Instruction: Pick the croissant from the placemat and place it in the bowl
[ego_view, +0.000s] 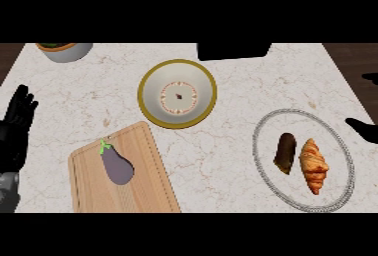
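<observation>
Marble counter (244, 90) fills the view. Wooden cutting board (151, 172) lies at seven o'clock, round placemat (336, 145) at four, gold-rimmed bowl (159, 95) near twelve. Left hand (16, 127) rests at nine, fingers spread upward. Eggplant (118, 166) is on the board. Croissant (314, 165) lies on the placemat, just beside a dark pastry (285, 152). Right hand (363, 129) peeks in at three, and I cannot tell its state.
</observation>
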